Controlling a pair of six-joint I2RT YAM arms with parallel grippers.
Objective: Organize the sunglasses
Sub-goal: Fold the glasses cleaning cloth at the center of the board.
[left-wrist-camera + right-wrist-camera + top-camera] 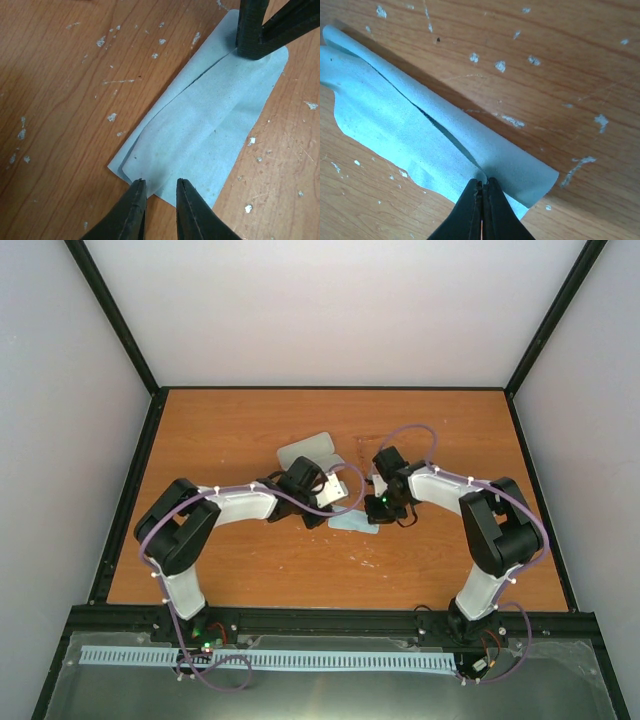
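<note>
Black rail (330, 618) along the near edge of the desk (250, 570) carries both arm bases, and from there the two arms reach inward and meet about midway between the left and right edges. The first item beyond the near edge is the light-blue cloth (200, 130). It lies on the orange wood near the middle of the desk and is doubled over lengthwise, so that one long flap rests on the other with a visible seam between them. The left gripper (159, 189) stands at the left end of the cloth. Its jaws are narrowly parted with wood and cloth edge showing in the gap, and they hold nothing. The right gripper (483, 184) is at the opposite end, with its jaws pressed together and pinching the folded edge of the cloth, which is slightly raised there. Farther on, toward the far edge, a pale oblong case (300, 450) lies flat, partly covered by the left wrist. Whether it is open cannot be read from above. Just to the right of the case, between the two wrists, a faint thin reddish outline on the wood is taken to be the sunglasses (350, 462). They appear to be outside the case and held by neither arm. Assessment: the task is at an early-to-middle stage. The cloth has one fold and is under handling. Finishing and stowing the cloth, placing the sunglasses in the case, and closing the case all appear outstanding. The far strip of the desk shows only wood.
</note>
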